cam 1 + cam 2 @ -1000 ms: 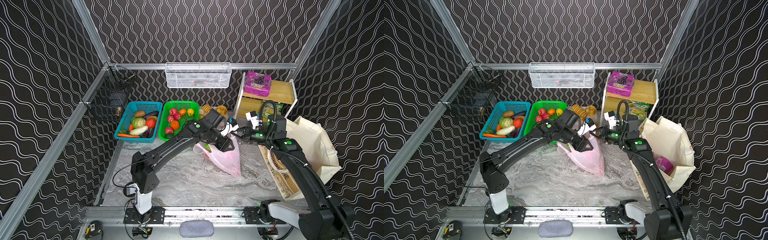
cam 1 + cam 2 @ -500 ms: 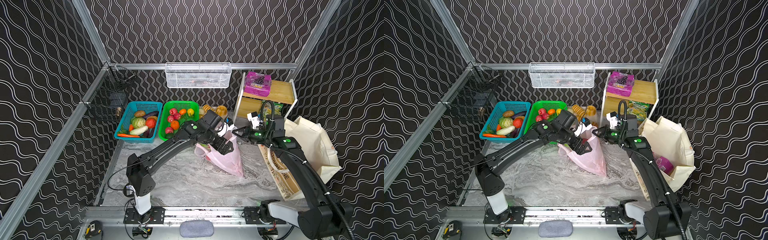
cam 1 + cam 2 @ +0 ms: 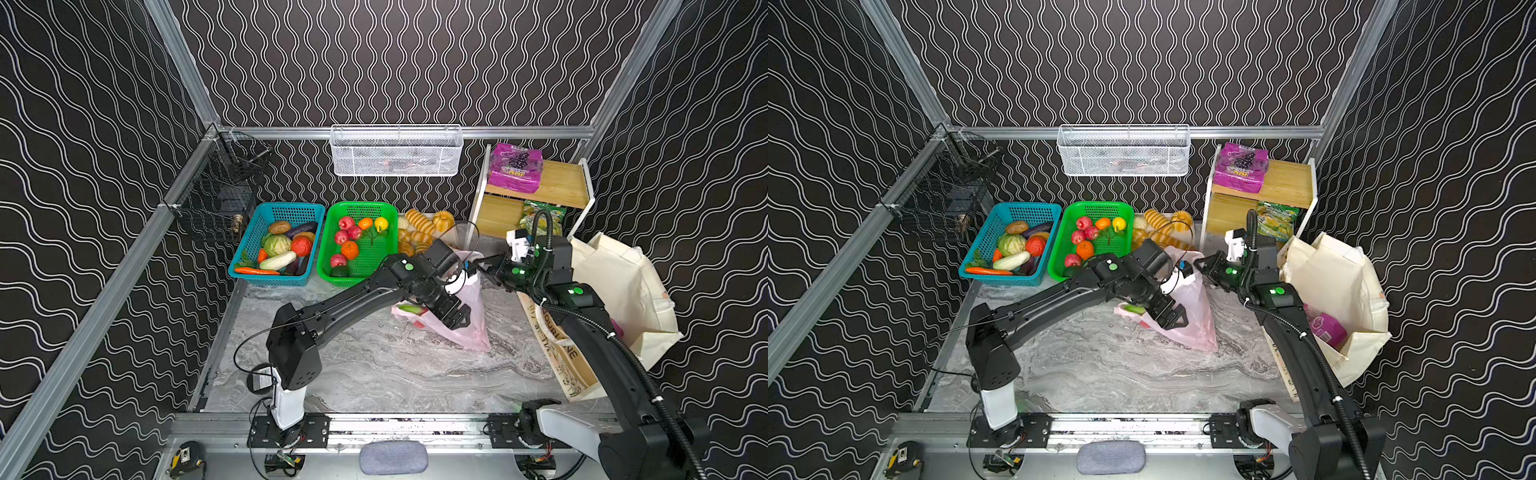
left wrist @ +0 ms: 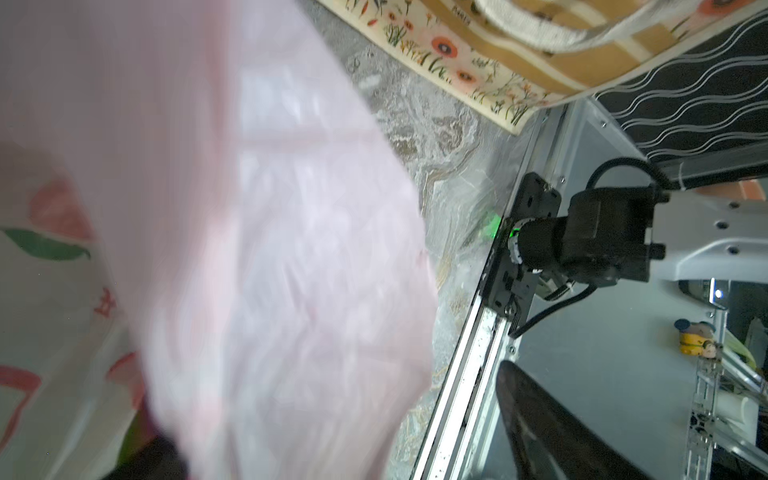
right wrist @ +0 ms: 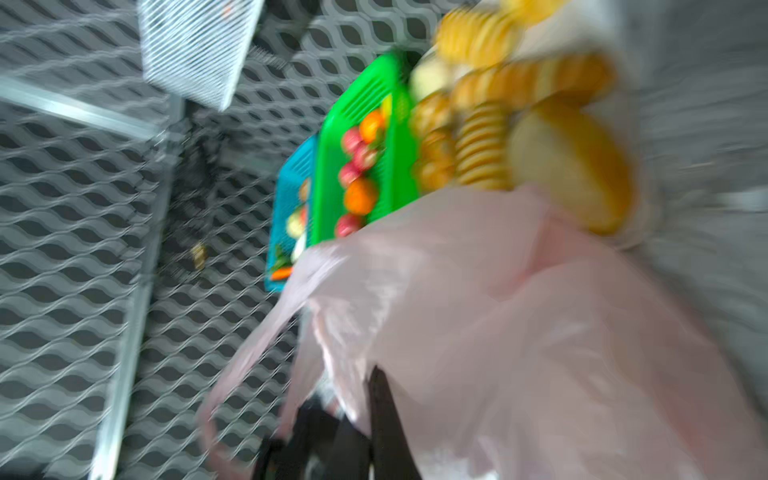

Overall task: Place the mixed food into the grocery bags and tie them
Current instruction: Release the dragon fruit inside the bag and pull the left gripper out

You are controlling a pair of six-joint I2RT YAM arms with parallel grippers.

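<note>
Over the middle of the grey marbled counter [image 3: 365, 365], my left tool [image 3: 456, 320] now stands wide, its fingers spread against the side of the thin translucent pink plastic bag [image 3: 473, 332] printed with red fruits. A second ago it was much narrower and sat higher, near the bag's mouth, so it has let go and dropped down the flank (whether anything went in with that release I cannot tell). My right tool [image 3: 482, 266] is clamped on the bag's upper rim and holds the mouth up, near the golden bread loaves [image 3: 419, 228]. I judge this bag to be at the filling stage and not yet tied. Well apart, the purple grape-printed packet [image 3: 515, 168] lies on top of the wooden shelf [image 3: 557, 191]. The small round toy fruits [image 3: 350, 249] sit in the green plastic basket [image 3: 386, 206], and the large cream cloth tote [image 3: 615, 286] gapes at the right.
</note>
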